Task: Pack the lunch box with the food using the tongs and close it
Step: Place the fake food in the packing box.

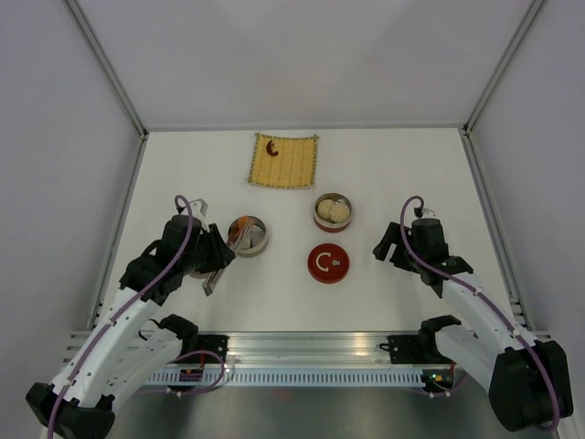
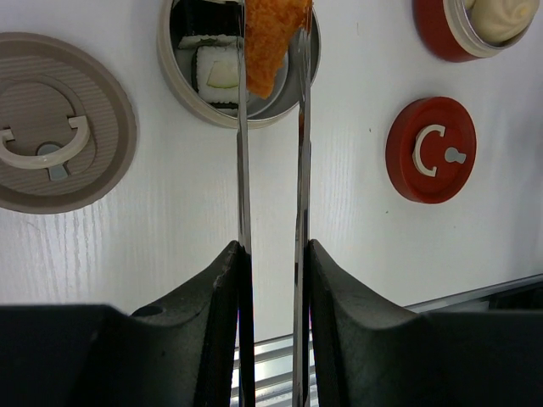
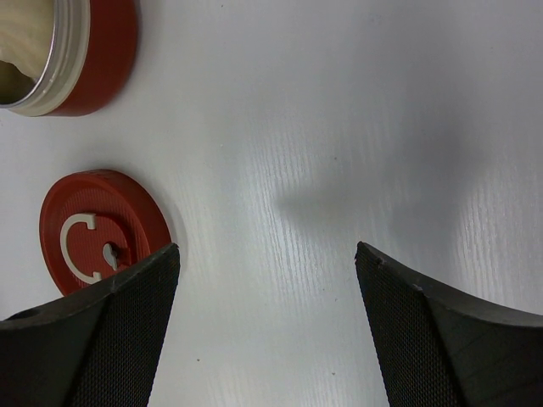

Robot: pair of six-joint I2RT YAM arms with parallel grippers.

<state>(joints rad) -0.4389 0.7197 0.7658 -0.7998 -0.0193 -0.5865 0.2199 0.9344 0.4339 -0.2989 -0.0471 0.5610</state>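
Observation:
My left gripper (image 2: 272, 246) is shut on the silver tongs (image 2: 243, 170), pressing their two arms toward each other. The tongs' tips pinch an orange food piece (image 2: 271, 38) just over the beige tin (image 2: 174, 80), which holds black-wrapped white rolls (image 2: 216, 69). From above, the left gripper (image 1: 215, 256) sits just left of that beige tin (image 1: 260, 245). White buns (image 1: 332, 211) fill the red tin (image 1: 332, 226). A dark red-brown piece (image 1: 272, 147) lies on the bamboo mat (image 1: 292, 165). My right gripper (image 3: 265, 250) hangs open over bare table, with nothing between its fingers.
The red lid (image 1: 328, 263) lies flat below the red tin, left of the right gripper (image 1: 388, 247). The beige lid (image 2: 51, 136) lies flat left of the beige tin. White walls enclose the table at the back and on both sides.

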